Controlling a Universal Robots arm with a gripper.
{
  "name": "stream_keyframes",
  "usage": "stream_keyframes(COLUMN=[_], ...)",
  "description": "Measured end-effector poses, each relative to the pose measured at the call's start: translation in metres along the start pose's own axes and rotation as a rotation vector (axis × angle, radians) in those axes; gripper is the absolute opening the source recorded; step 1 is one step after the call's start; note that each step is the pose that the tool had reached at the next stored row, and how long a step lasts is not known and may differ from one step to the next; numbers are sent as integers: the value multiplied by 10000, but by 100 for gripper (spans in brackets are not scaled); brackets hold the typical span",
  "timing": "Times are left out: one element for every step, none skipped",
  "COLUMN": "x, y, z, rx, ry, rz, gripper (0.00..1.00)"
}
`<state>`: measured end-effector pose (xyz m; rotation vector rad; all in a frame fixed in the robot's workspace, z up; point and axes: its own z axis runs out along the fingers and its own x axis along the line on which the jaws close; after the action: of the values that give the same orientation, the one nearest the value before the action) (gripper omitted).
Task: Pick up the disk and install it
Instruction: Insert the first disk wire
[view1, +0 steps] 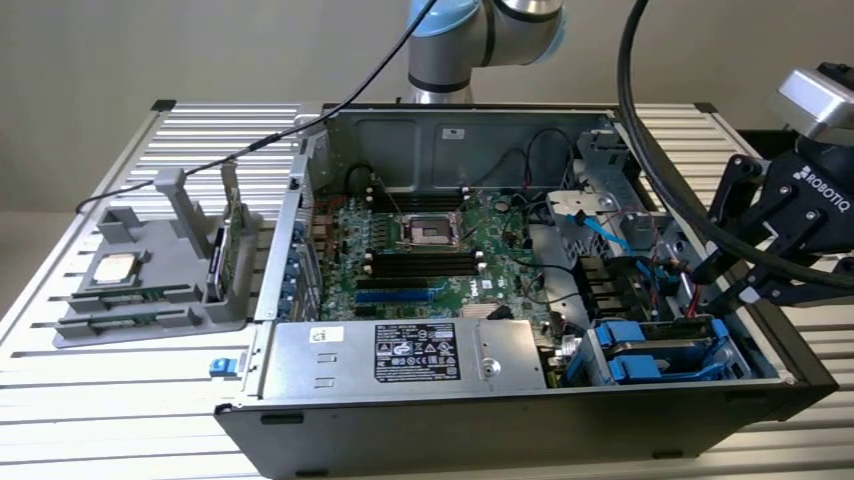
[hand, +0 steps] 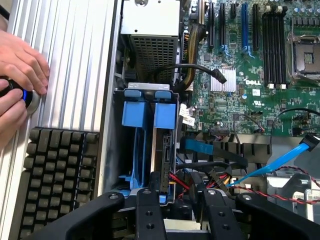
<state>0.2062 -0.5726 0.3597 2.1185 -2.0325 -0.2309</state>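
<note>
The disk (hand: 163, 150) stands on edge in the drive bay (view1: 661, 352) at the front corner of the open computer case, on the exterior view's right. Its blue carrier tab (hand: 164, 114) sits beside a second blue carrier (hand: 135, 114). My gripper (hand: 175, 184) hangs over the bay's near end, its black fingers apart. One finger (hand: 152, 186) is close beside the disk's end. The other finger (hand: 198, 186) stands clear of it, with red cables showing in the gap. In the exterior view my gripper (view1: 710, 300) reaches down to the bay from the right.
The motherboard (view1: 414, 250) fills the case floor, with the power supply (view1: 400, 355) at the front. A blue data cable (hand: 270, 162) and loose wires run next to the bay. A grey holder (view1: 147, 270) stands outside the case. A person's hands (hand: 17, 75) and a keyboard (hand: 57, 180) lie beside the case.
</note>
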Motion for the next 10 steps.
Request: stream_keyframes(x=[1, 1, 1, 1, 2, 1, -1, -3, -5, -7], y=[10, 21, 32, 46, 64, 88, 127, 170, 218, 261], z=[-33, -72, -115, -154, -175, -180, -172, -162, -149, -138], rx=[0, 0, 0, 0, 0, 0, 0, 1, 1, 1], ry=[-5, -9, -10, -10, -10, -11, -13, -11, -11, -11], rz=[-1, -3, -4, -2, 0, -2, -3, -3, -2, -2], gripper=[37, 37, 37, 37, 37, 37, 37, 37, 37, 37])
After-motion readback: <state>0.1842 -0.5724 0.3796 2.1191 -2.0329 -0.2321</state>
